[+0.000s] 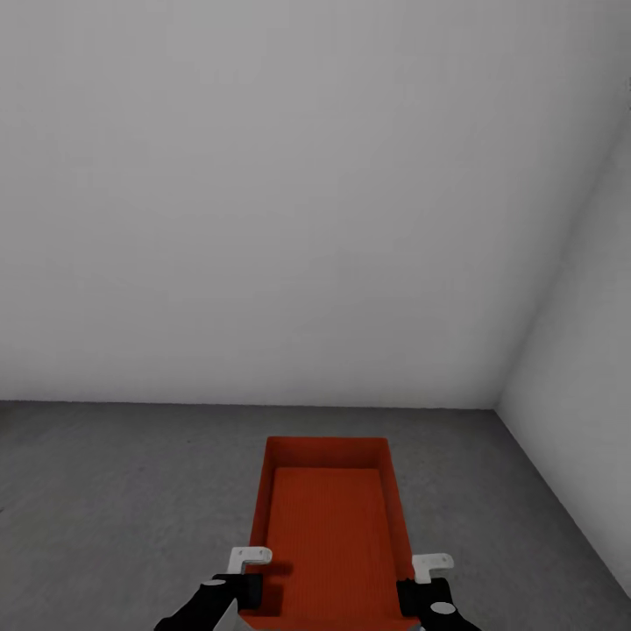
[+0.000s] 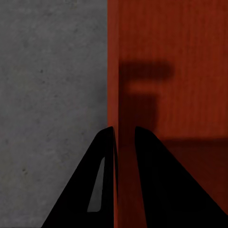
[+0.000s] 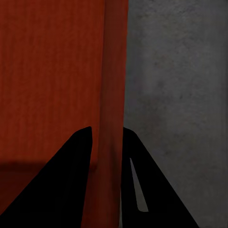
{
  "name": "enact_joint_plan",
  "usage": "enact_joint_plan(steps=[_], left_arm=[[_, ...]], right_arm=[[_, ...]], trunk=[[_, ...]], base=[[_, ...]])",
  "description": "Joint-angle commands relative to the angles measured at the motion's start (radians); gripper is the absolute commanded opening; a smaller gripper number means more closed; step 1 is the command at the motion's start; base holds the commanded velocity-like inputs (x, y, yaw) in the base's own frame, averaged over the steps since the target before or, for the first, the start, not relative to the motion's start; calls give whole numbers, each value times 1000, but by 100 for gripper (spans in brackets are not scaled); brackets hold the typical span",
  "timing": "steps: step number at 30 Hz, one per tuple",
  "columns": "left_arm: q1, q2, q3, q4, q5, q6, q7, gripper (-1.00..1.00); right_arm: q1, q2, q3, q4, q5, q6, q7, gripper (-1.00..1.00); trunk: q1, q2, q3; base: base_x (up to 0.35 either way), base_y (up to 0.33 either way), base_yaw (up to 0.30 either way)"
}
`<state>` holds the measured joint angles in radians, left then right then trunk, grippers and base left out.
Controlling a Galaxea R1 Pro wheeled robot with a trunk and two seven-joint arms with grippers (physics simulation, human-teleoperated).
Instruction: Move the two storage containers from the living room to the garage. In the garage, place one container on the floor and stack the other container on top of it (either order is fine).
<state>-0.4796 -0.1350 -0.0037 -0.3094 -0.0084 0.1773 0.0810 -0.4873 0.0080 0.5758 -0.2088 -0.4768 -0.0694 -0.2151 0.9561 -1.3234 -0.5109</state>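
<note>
Your left claw [image 1: 238, 585] pinches the container's [image 1: 329, 535] left wall; your right claw [image 1: 419, 589] pinches its right wall. The container hangs over the floor [image 1: 114, 491].

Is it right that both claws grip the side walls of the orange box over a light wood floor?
Not quite. Both claws, left claw and right claw, do grip the orange box, but the head view shows a dark grey concrete floor beneath it, not wood.
</note>
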Motion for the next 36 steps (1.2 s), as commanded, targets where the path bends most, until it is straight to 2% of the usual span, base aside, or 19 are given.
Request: enact_joint_plan(steps=[1, 8, 24, 36], left_arm=[[-1, -1, -1, -5, -10, -38, 9, -100], [-1, -1, -2, -5, -9, -34, 8, -100], [-1, 0, -2, -5, -9, -35, 8, -100], [-1, 0, -1, -5, -9, -36, 9, -100]], right_arm=[[-1, 0, -2, 5, -23, 31, -12, -100], [-1, 0, -2, 5, -23, 31, -12, -100], [-1, 0, -2, 5, -23, 31, -12, -100], [-1, 0, -2, 5, -23, 31, -12, -100]], trunk=[[0, -1, -1], [0, -1, -1], [0, -1, -1], [0, -1, -1]], base=[[0, 0, -24], [58, 0, -4], [300, 0, 0], [20, 0, 0]])
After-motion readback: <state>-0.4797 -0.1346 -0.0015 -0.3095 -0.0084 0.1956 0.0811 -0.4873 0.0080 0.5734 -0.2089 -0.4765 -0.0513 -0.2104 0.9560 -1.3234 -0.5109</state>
